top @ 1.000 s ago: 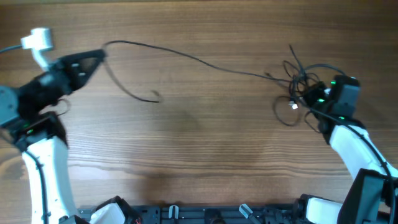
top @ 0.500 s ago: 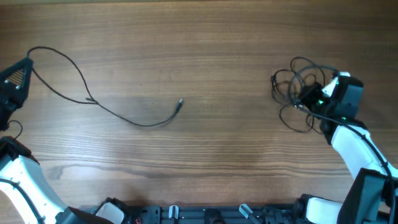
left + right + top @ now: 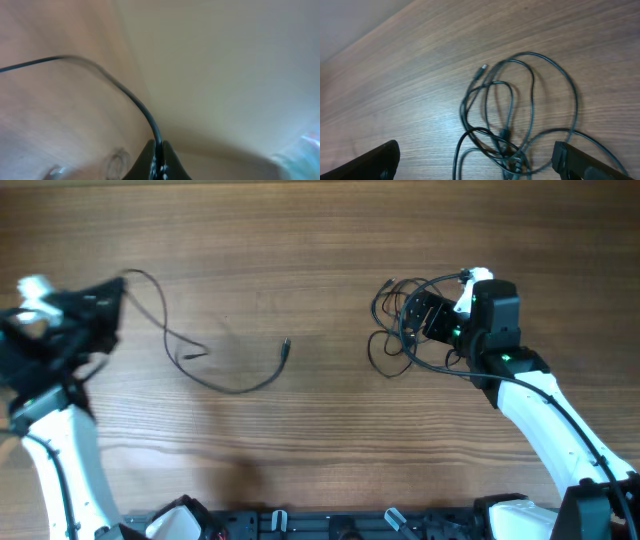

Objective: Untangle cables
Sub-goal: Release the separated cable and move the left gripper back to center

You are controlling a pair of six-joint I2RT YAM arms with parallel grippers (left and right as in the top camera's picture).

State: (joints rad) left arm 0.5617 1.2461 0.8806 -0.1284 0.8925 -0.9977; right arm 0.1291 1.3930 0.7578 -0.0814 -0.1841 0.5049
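Below right claw (image 3: pixel 425 315), tangled cables (image 3: pixel 398 332) litter wooden table (image 3: pixel 320 440).

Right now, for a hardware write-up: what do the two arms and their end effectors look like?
The left arm and right arm each have a white lower link and a black wrist section carrying a small white part. Green lights glow on the right arm's wrist. The left end effector and right end effector are mostly black, fingers included.
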